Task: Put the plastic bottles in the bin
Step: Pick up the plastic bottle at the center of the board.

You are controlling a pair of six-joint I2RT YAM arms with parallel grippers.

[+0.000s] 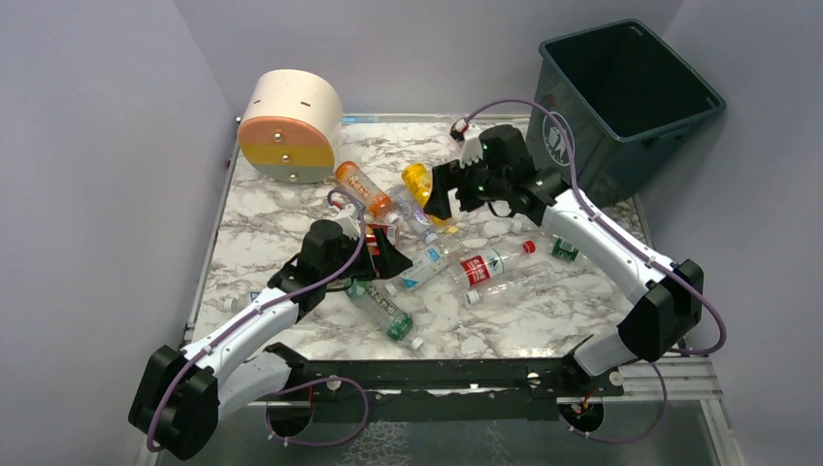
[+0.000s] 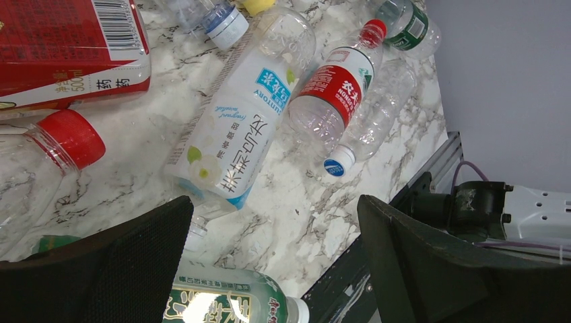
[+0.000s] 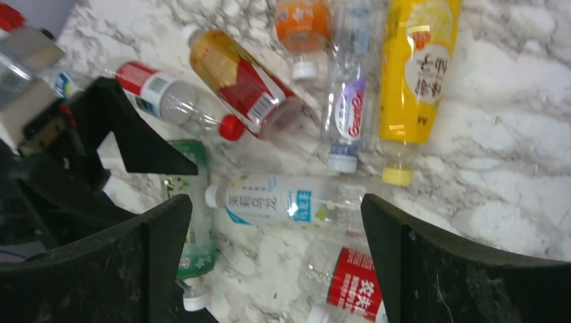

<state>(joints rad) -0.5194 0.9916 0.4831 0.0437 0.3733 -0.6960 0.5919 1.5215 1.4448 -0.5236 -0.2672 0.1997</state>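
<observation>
Plastic bottles (image 1: 482,267) lie heaped mid-bench, and we see none in the bin (image 1: 592,155) off the far right corner. Our left gripper (image 2: 276,202) and right gripper (image 3: 276,202) both gape wide, holding nothing. Sharing one pile, we judge they could clash or set a round bottle rolling. Only the top view shows the bin; both wrist views show the white-labelled bottle (image 2: 242,128) up close.

I count 10 plastic bottles (image 1: 427,267) mid frame in top view: 3 w/ red labels (image 1: 485,264), 2 w/ green labels (image 1: 385,313), 1 orange (image 1: 361,184), 1 yellow (image 1: 418,183), 3 other clear. 1 bin (image 1: 607,155) upper right. 1 cream cylinder (image 1: 291,126) upper left. 2 grippers, mine: left gripper (image 1: 388,254), right gripper (image 1: 440,197).
</observation>
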